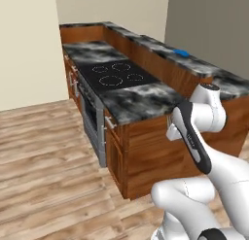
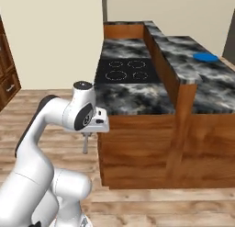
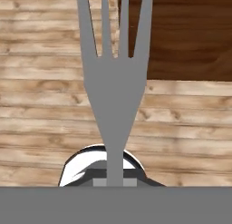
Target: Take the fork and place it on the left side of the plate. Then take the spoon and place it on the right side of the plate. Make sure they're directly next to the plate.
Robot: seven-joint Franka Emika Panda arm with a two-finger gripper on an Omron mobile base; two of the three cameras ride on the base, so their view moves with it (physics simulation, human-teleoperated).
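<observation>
My gripper (image 2: 86,135) hangs low in front of the counter's wooden side, pointing down at the floor, and is shut on the fork (image 2: 85,144). The silver-grey fork (image 3: 114,82) runs up the middle of the hand view, tines pointing away from the hand, handle pinched at the bottom. The blue plate (image 1: 181,52) lies on the lower counter behind the raised ledge, far from the gripper; in the right base view the plate (image 2: 205,57) sits to the right of the ledge. The spoon is out of view.
A black cooktop (image 2: 126,70) is set in the marbled counter (image 1: 141,100), with an oven front (image 1: 91,118) below it. The raised marbled ledge (image 2: 181,49) runs behind it. Wooden floor (image 3: 41,119) lies below the hand.
</observation>
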